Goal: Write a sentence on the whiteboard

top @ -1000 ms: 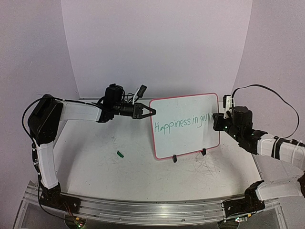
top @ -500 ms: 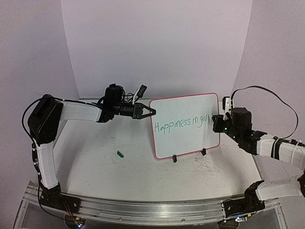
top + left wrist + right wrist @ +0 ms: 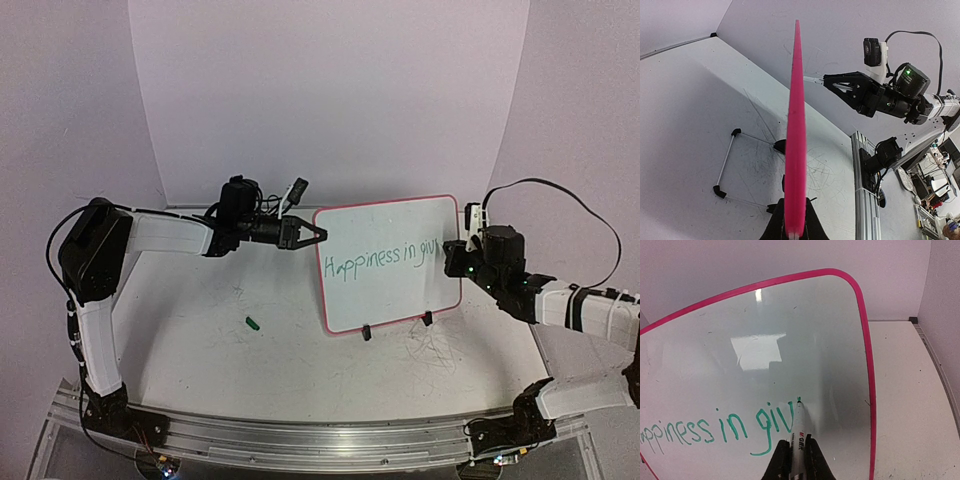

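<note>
1. Over the last second the right tool (image 3: 452, 262) has edged slightly toward the whiteboard (image 3: 390, 300). It is clenched on a white marker (image 3: 799, 432), whose tip touches the board just right of the "v".
2. The sentence (image 3: 715, 427), in green, reads "Happiness in giv"; from above it looks barely longer than before.
3. The left tool (image 3: 795, 227) has not moved. It is clamped on the board's left rim, steadying the board upright on the surface (image 3: 200, 350), right of centre.
4. We judge the last word is unfinished, and little bare board remains before the right rim.
</note>
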`<state>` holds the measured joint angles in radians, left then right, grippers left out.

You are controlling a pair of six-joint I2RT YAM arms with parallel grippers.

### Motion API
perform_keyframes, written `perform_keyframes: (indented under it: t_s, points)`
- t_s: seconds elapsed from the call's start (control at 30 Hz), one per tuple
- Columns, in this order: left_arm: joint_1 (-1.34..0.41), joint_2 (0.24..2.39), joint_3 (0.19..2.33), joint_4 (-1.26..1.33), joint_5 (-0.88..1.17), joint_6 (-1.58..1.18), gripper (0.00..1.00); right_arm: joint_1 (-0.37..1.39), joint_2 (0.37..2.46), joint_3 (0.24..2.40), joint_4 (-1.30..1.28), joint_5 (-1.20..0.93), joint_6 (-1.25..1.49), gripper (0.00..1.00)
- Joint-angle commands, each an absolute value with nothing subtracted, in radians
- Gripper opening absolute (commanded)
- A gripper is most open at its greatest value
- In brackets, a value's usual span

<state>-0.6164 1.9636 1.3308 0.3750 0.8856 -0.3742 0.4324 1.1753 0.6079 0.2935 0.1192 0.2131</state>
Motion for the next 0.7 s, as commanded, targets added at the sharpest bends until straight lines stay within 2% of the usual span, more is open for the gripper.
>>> perform_keyframes:
  t_s: [0.0, 0.67]
  points:
    - [-0.651, 1.941, 1.323, 0.336, 0.914, -0.357, 0.0, 0.429, 1.171, 0.611, 0.303, 0.127, 0.231, 0.0]
    - [-0.652, 1.944, 1.327, 0.336, 0.913, -0.359, 0.0, 0.429, 1.11, 0.587, 0.286, 0.092, 0.251, 0.0]
